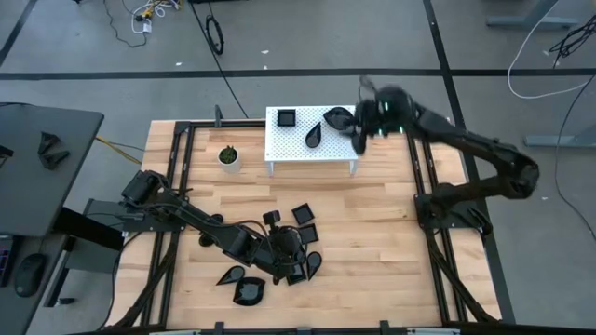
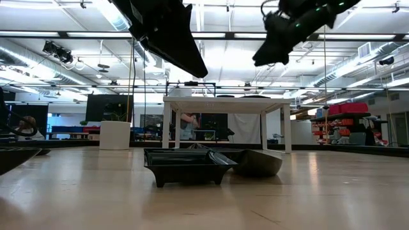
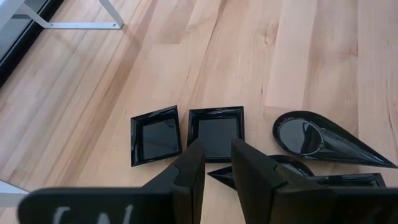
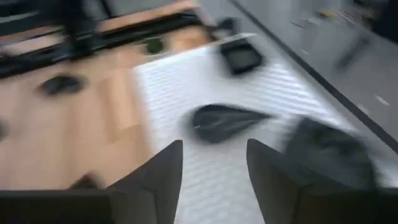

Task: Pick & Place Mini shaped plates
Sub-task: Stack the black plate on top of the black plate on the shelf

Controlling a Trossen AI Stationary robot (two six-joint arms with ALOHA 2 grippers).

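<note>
- Hovering over the white stand (image 1: 289,149), the right gripper (image 4: 214,168) holds nothing, its fingers spread; a teardrop plate (image 4: 225,121) lies just ahead, long axis crosswise.
- Left gripper (image 3: 217,163) hangs part-open, empty, over the square plate (image 3: 216,130) in the floor cluster.

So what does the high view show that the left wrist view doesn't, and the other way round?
Only the high view shows the white perforated stand carrying a square plate, a teardrop plate and a rounded plate, the right tool at the stand's right end, and the potted plant. Only the left wrist view shows the left tool close up, fingers parted over a square dish, with another square dish and a teardrop dish beside it. Both show the cluster of black dishes on the wooden table.
</note>
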